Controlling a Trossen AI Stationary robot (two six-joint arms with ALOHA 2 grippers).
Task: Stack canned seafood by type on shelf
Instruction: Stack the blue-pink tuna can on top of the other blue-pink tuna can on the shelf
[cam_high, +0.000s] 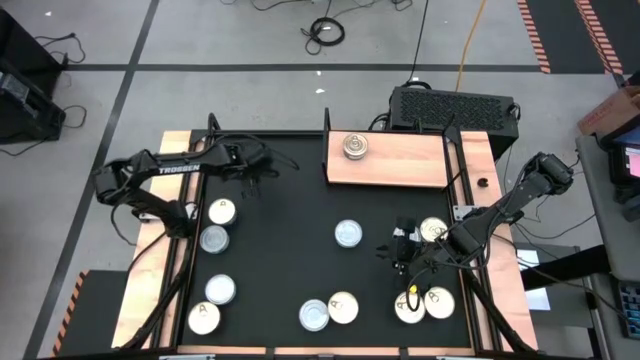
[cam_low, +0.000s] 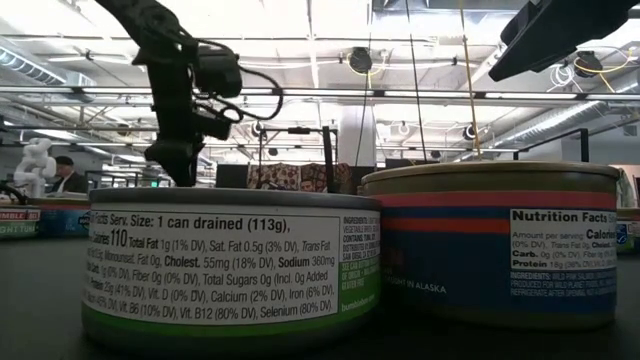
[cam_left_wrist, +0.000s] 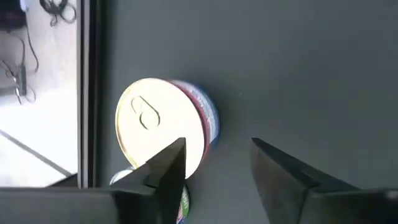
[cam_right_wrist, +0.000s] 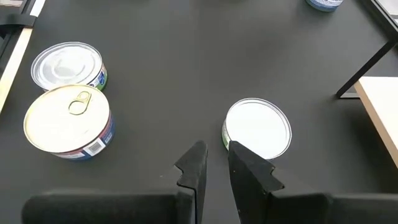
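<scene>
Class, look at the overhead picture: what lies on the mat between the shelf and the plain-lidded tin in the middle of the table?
Nothing: in the high view, only bare black mat separates the shelf from that tin.

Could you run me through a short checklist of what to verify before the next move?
1. Shelf has room for more tins: ok, only one tin sits on it, near its left end.
2. Left gripper empty: ok, open with nothing between the fingers.
3. Left gripper lined up on a tin: not ok, the gold-lidded tin lies off to one side of it.
4. Right gripper free: ok, nearly closed, holding nothing.
5. Right gripper's nearest target: ok, the plain-lidded tin lies just ahead, upright.
6. Tins sorted by type: not ok, most remain scattered on the black mat.
</scene>
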